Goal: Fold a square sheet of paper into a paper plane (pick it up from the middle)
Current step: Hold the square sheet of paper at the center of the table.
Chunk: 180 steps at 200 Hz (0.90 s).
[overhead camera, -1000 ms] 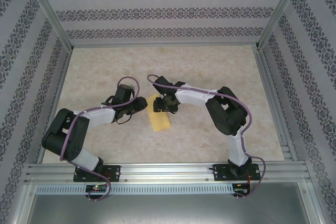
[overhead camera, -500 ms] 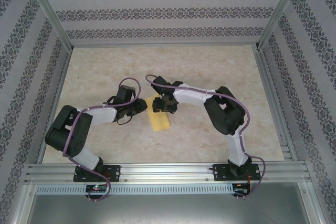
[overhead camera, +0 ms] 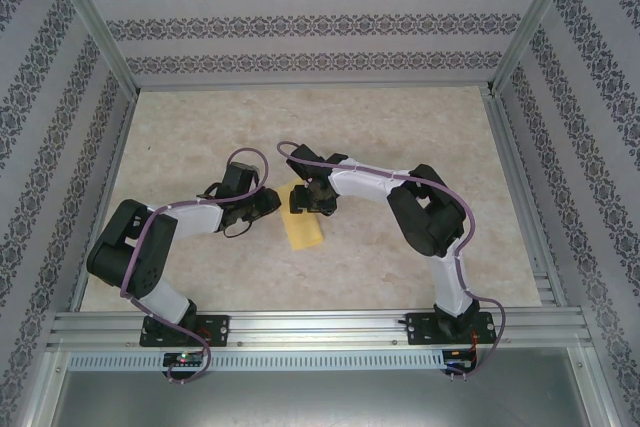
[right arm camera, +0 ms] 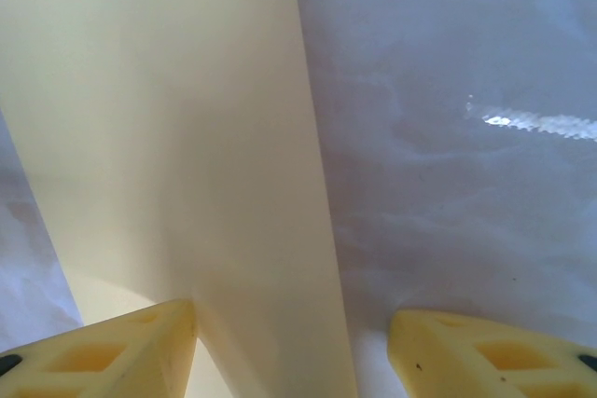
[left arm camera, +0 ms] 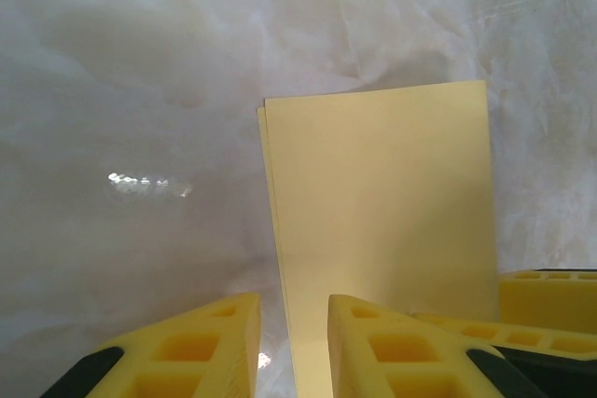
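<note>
item: square sheet of paper (overhead camera: 306,230), folded double, middle of bench (overhead camera: 420,137). left claw (left arm camera: 291,309) has narrowed to a slim gap over its edge; right claw (right arm camera: 294,314) wide apart, astride it. next crease likely pending.

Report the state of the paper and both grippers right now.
square sheet of paper: folded into a double-layer rectangle, lying on the table.
left gripper: jaws nearly closed, with a narrow gap over the paper's long edge; no grip visible.
right gripper: jaws wide open, straddling one long edge of the paper.
</note>
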Tool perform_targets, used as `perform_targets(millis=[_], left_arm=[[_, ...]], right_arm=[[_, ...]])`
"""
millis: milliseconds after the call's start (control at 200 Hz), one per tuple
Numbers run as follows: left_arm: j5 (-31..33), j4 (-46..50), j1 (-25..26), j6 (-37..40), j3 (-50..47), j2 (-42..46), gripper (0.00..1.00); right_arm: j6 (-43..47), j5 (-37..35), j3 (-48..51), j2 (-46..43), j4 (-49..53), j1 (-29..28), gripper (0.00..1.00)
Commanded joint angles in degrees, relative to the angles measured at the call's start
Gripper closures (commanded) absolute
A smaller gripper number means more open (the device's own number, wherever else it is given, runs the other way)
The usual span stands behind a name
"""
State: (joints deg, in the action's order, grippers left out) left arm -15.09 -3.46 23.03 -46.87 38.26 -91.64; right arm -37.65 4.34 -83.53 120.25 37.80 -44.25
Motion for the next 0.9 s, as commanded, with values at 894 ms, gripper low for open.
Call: perform_targets(millis=[894], left_arm=[[-2.68,-2.25,0.65,-0.15,2.23,-1.6,0.76]], right_arm=[[3.15,-1.43,2.25,11.85,-0.61,0.48,0.4]])
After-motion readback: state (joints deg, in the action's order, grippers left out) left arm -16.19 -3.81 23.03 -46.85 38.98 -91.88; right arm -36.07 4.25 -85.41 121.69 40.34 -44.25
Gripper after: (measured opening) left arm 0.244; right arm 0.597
